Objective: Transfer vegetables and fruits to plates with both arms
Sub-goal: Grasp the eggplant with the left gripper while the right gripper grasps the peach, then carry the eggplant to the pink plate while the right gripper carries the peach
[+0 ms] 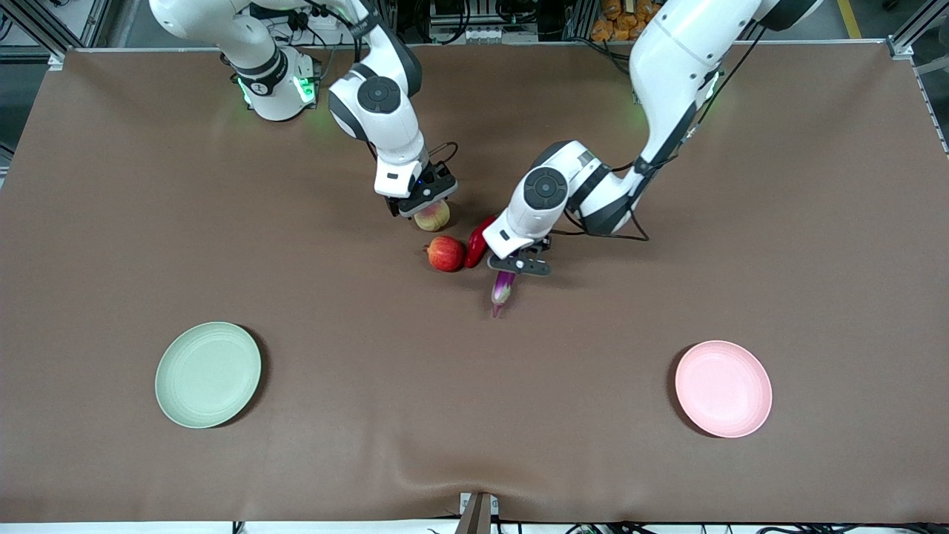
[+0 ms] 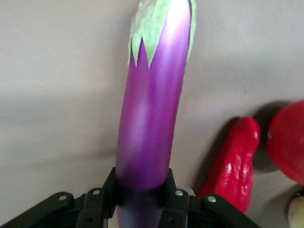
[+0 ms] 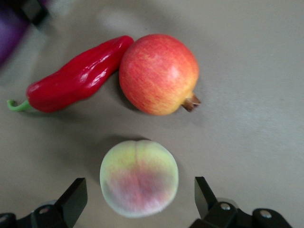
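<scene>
While the eggplant (image 2: pixel 149 123) lies on the brown table (image 1: pixel 133 222) near its middle, I see my left gripper (image 1: pixel 520 264) down on it, fingers (image 2: pixel 176 202) pressed against both sides of the purple body at the end away from the green-leafed stem; that stem end points toward the front camera. Just beside the eggplant, toward the right arm's end, the red chili pepper (image 1: pixel 477 242) lies flat, and the pomegranate (image 1: pixel 445 253) sits against it on that same side, touching or nearly so, its small crown turned away from the pepper. Slightly farther from the front camera than the pomegranate rests the peach (image 1: pixel 433 215), apart from it by a small gap. My right gripper (image 1: pixel 424 199) is directly over the peach, its two fingers (image 3: pixel 72 202) spread wide and straddling the fruit with clear space on either side, so it has hold of nothing. From the right wrist view I can see the peach centred between those fingers, with the pomegranate and pepper just past it. Both plates sit well apart from this cluster and nearer to the front camera: the pale green plate (image 1: pixel 174 393) toward the right arm's end of the table, the pale pink plate (image 1: pixel 749 415) toward the left arm's end.
</scene>
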`<state>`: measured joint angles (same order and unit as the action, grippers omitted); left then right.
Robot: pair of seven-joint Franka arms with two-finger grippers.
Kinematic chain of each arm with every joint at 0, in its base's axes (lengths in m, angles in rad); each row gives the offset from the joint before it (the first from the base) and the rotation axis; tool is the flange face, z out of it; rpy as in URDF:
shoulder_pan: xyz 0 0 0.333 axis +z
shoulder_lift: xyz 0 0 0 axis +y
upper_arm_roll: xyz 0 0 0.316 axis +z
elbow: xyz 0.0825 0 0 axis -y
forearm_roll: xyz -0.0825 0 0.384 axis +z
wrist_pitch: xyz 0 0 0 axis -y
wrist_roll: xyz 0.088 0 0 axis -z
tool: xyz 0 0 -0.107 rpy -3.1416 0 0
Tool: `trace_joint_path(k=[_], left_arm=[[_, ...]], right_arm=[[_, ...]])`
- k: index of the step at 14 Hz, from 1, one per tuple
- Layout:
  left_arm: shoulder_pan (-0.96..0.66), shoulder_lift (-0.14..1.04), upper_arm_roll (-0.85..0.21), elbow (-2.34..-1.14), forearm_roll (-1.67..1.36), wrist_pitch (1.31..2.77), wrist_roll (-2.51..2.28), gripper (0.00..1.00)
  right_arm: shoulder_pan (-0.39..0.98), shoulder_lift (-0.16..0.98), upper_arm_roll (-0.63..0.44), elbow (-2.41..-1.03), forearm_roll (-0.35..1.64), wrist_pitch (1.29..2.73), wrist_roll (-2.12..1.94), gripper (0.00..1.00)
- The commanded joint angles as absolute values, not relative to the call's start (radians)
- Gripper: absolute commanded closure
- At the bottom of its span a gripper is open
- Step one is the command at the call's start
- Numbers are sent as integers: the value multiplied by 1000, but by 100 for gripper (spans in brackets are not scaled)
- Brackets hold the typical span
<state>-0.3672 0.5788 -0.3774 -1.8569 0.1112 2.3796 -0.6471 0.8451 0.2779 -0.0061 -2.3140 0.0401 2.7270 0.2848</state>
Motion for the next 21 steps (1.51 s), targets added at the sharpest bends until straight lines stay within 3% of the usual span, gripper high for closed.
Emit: trace_joint_path(k=[1,4,7,8,9,10,11,15,19,21], left_arm=[[-264,422,-388,-1881,133,2249,-627,100],[-128,333,-388,-1881,132,2120,-488,100],[58,301,-390,-1875,124,2105,-269,100],[127,302,-388,-1868,121,2105,-170,100],[190,317,-388,-1841,121,2105,-65,100],[246,345,-387,-1806,121,2105,48,100],[291,382,-384,-1764,121,2105,152,100],[412,598,-376,-1568,135,2106,322,100],[390,736,-374,-1432,133,2115,310,100],[374,793,-373,-1369,133,2117,287,100]], right_arm=[[868,319,-15,-2316,55,2784,308,0],[868,347,-15,-2315,55,2799,308,0],[871,359,-15,-2315,55,2810,308,0],[871,364,-15,-2315,55,2810,308,11],[871,371,-15,-2315,55,2810,310,48],[871,373,-15,-2315,57,2810,310,78],[870,371,-15,-2315,57,2810,310,98],[858,273,-20,-2316,57,2795,379,100],[744,25,-25,-2298,55,2461,379,100],[669,-31,-26,-2229,54,2287,376,100]])
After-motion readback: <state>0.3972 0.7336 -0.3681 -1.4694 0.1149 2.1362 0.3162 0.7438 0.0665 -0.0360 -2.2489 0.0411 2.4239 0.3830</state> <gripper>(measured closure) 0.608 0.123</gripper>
